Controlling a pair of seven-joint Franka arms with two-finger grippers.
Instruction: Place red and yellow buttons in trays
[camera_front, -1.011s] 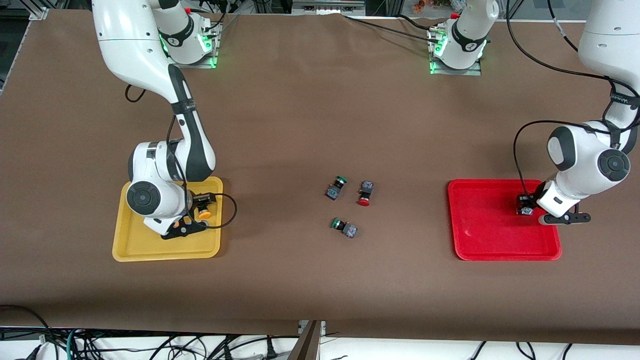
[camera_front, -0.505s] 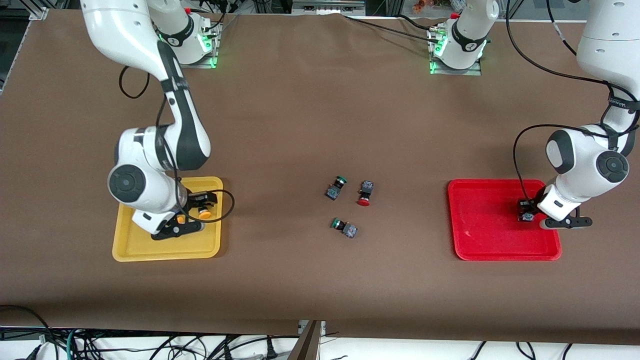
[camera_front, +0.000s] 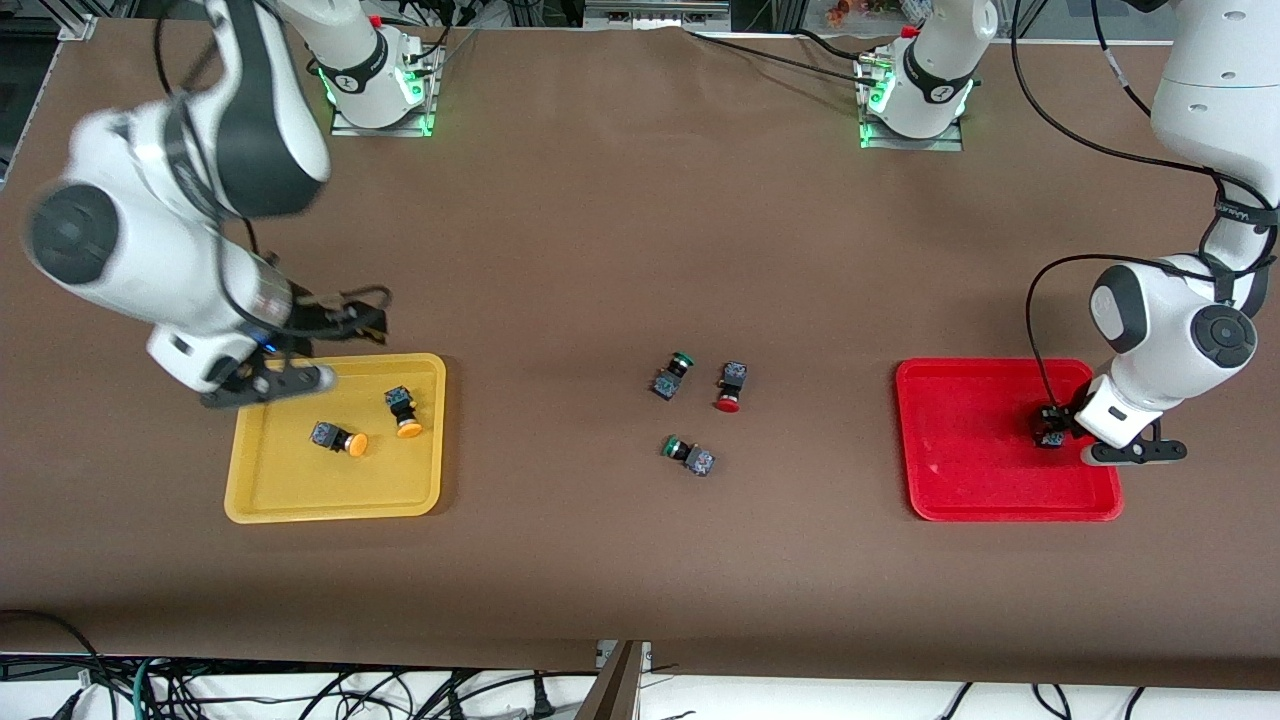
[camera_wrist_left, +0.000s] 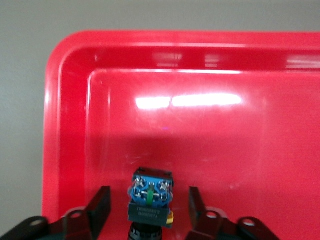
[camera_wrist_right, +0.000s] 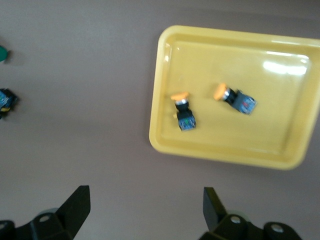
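Note:
Two yellow-capped buttons (camera_front: 338, 439) (camera_front: 402, 410) lie in the yellow tray (camera_front: 300, 490); the right wrist view also shows them (camera_wrist_right: 184, 112) (camera_wrist_right: 235, 99) in the tray (camera_wrist_right: 270, 145). My right gripper (camera_front: 360, 320) (camera_wrist_right: 145, 210) is open and empty, raised over the table beside that tray. My left gripper (camera_front: 1050, 428) (camera_wrist_left: 149, 210) is low in the red tray (camera_front: 970, 450) (camera_wrist_left: 225, 150). Its fingers (camera_wrist_left: 100, 210) stand apart on either side of a dark button with blue terminals (camera_wrist_left: 150, 195); its cap is hidden. A red-capped button (camera_front: 731, 387) lies mid-table.
Two green-capped switches (camera_front: 672, 375) (camera_front: 689, 455) lie next to the red-capped button at mid-table; the right wrist view shows them cut off at its edge (camera_wrist_right: 6, 102). Brown table cover stretches between the two trays. The arm bases stand along the table's edge farthest from the front camera.
My right arm has risen off the yellow tray and swung toward its end of the table, leaving a second yellow button there. My left gripper has shifted slightly in the red tray.

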